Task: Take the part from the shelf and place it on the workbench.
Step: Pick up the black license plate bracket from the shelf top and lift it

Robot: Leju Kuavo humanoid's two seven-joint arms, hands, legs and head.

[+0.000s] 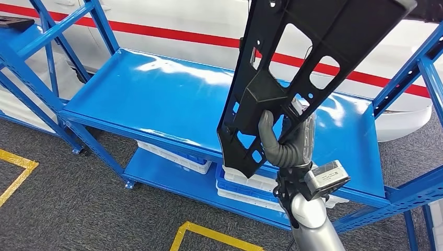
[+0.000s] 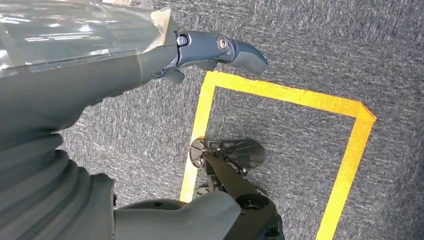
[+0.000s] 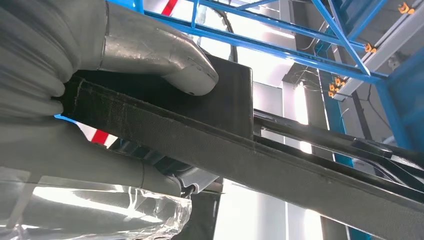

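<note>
The right robot hand squeezes the black part near its low end; its long side points up, above the shelf.

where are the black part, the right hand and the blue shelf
black part (image 1: 292, 57), head view, on its flat perforated panel
right hand (image 1: 287, 144), head view, on the grey fingers gripping the part
blue shelf (image 1: 156, 97), head view, on its bare upper deck
</note>
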